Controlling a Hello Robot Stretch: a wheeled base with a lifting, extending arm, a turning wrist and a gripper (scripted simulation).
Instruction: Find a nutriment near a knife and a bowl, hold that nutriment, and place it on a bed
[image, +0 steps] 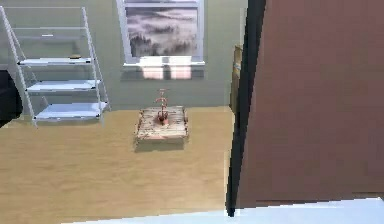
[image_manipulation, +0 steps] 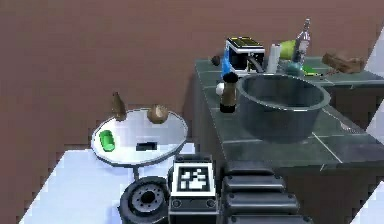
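Note:
A round glass table (image_manipulation: 175, 135) stands before the brown wall. On it lie a brown rounded lump (image_manipulation: 158, 113), a green thing (image_manipulation: 107, 140) and a flat dark thing (image_manipulation: 147, 147), beside a brown cone-shaped ornament (image_manipulation: 117, 104). The gripper (image_manipulation: 228, 92) shows as a dark body left of a white marked square (image_manipulation: 243, 52), in front of the dark counter's (image_manipulation: 300, 150) near corner. Its end does not show clearly against the counter, so I cannot tell whether it holds anything.
A grey pot stands on the counter, with a bottle (image_manipulation: 303, 45) and green and brown things behind it. In the forward view there are a white shelf (image: 60, 70), a window (image: 163, 30), a low wooden table (image: 162, 125) and a brown wall (image: 315, 100).

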